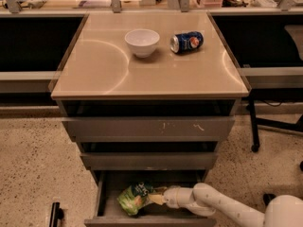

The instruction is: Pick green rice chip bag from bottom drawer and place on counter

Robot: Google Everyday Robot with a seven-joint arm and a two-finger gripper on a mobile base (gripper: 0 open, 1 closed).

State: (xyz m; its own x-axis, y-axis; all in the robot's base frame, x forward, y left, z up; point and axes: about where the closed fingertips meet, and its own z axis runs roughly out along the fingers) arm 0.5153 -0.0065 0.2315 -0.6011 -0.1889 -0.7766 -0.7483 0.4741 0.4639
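The green rice chip bag [134, 197] hangs tilted from my gripper inside the open bottom drawer [151, 220], toward its left side. My gripper [156, 198] reaches into the drawer from the right on a white arm and holds the bag's right edge. The beige counter [104, 65] above holds nothing of the bag.
A white bowl [142, 42] and a blue soda can [186, 41] on its side sit at the back of the counter. Two shallower drawers [149, 128] above are slightly pulled out. A chair base [265, 126] stands on the floor at right.
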